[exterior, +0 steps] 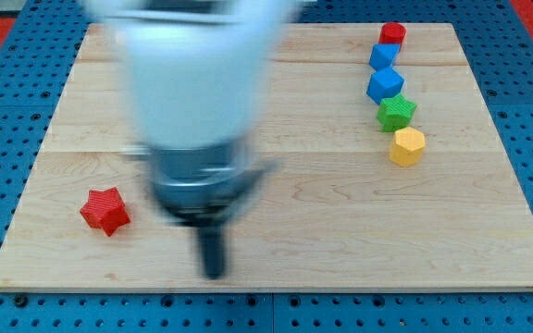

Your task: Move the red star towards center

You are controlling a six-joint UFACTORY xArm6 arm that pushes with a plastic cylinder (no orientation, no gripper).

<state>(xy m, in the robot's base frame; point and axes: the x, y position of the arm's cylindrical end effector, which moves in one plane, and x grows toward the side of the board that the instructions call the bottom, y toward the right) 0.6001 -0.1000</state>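
Blurred, my tip (214, 273) sits right of red star (105, 211).

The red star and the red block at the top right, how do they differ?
The red star lies alone near the view's bottom left, just left of my tip; the red block heads a column of blocks at the view's top right. The red star has jagged points; the red block looks rounded and compact. Both are red and lie on the wooden board.
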